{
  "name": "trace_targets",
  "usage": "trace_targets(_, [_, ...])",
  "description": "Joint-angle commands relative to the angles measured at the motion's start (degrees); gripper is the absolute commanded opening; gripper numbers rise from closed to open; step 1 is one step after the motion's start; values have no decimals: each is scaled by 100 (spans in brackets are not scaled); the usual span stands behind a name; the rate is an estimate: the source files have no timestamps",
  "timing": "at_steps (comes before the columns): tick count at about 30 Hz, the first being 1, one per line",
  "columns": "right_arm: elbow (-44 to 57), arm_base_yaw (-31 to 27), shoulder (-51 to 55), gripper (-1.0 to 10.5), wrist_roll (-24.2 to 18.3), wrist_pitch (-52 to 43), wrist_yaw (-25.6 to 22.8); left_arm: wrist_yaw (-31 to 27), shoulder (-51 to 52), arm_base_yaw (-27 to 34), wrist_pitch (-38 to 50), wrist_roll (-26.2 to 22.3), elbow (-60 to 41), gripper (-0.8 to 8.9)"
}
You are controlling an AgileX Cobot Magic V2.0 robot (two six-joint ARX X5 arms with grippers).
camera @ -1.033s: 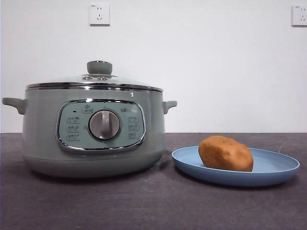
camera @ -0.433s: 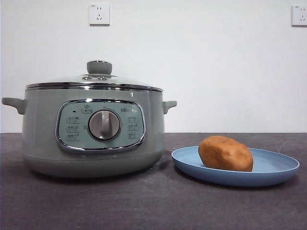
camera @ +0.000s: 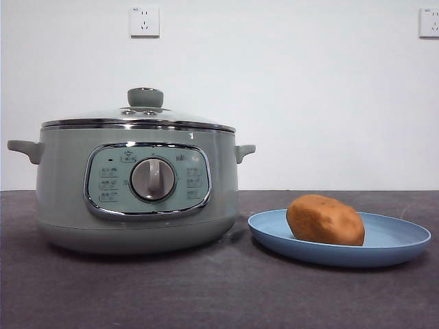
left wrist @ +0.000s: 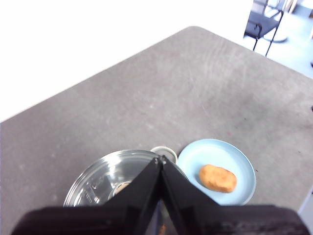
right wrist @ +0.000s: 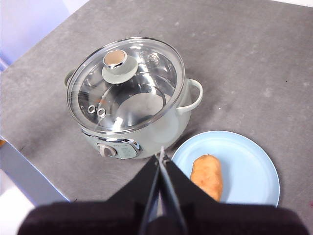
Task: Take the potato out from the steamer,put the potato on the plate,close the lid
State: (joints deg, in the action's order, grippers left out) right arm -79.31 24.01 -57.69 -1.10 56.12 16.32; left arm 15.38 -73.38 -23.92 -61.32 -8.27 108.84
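Note:
The sage-green steamer (camera: 68,199) stands at the left of the front view with the glass lid (camera: 137,116) seated on its chrome rim. To its right, the orange-brown potato (camera: 325,219) lies on the light-blue plate (camera: 401,241). Neither arm shows in the front view. My left gripper (left wrist: 161,160) is shut and hangs high over the lid (left wrist: 100,176), with the potato (left wrist: 218,178) and plate (left wrist: 205,152) beside it. My right gripper (right wrist: 161,155) is also shut, high above the table between the steamer (right wrist: 168,125) and the plate (right wrist: 249,166); it holds nothing.
The dark grey table (camera: 219,295) runs from the front edge back to a white wall with two sockets (camera: 144,20). A black chair (left wrist: 264,24) stands beyond the table's far corner in the left wrist view.
The whole front picture has shifted a few pixels to the right. The steamer, lid, plate and potato keep their places relative to one another.

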Motion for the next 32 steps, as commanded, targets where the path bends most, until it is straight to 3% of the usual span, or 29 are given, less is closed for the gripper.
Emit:
trace_targets(1, [-4, 4, -2, -11, -26, -33, -15, -20, 501, 2, 708, 133, -1178, -3])
trace_targets(5, [-4, 4, -2, -11, -26, -33, -17, -4, 1399, 44, 2199, 350, -3021, -3])
trace_targets(12, [-2, 4, -2, -11, -26, -31, -15, -15, 3195, 332, 5071, 1132, -6500, -3])
trace_targets(18, [-4, 4, -2, -11, -26, -31, -17, -26, 4629, 732, 6872, 1550, -8719, -3])
trace_targets(26, [-2, 4, -2, -11, -26, -31, -15, -479, 6022, 1235, 7158, 2041, -10174, -3])
trace_targets(32, [-2, 4, -2, -11, -26, -31, -17, -463, 6583, 1447, 7108, 2074, -10671, -3])
